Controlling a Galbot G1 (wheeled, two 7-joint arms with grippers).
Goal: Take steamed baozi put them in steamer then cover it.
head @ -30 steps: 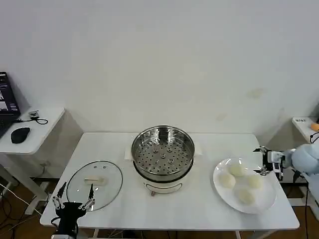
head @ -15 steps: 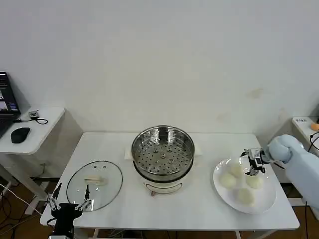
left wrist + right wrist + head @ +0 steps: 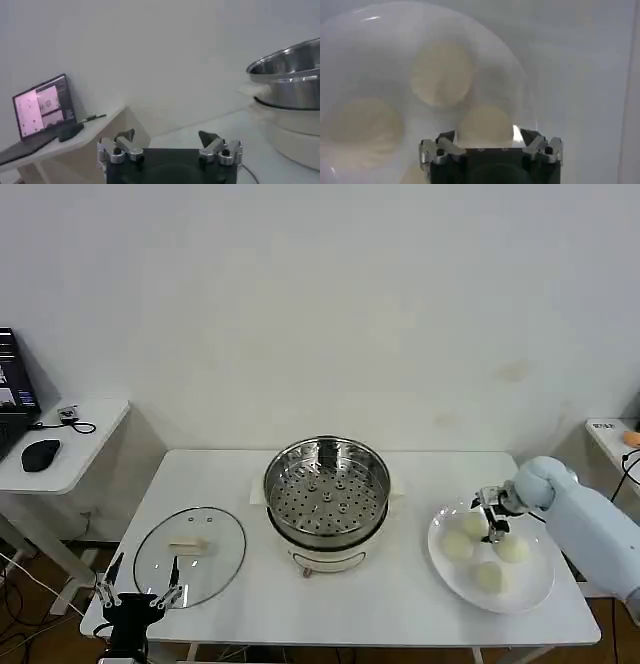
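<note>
While poised over the buns (image 3: 459, 546) on the plate (image 3: 530, 589), right gripper (image 3: 490, 520) jaws open, empty; left gripper (image 3: 135, 596) open beside lid (image 3: 190, 554).

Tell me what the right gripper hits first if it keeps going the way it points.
Probably the baozi directly beneath the right gripper, on the plate; the jaws are open above it, though the remaining depth is hard to judge.

A: What's the steamer (image 3: 327, 489) made of?
B: Shiny perforated metal on a glossy white plastic base.
A: The cover (image 3: 190, 554)?
B: Clear glass, metal rim.
A: The baozi (image 3: 457, 547)?
B: Smooth, matt dough on a glossy white plate (image 3: 535, 589).
</note>
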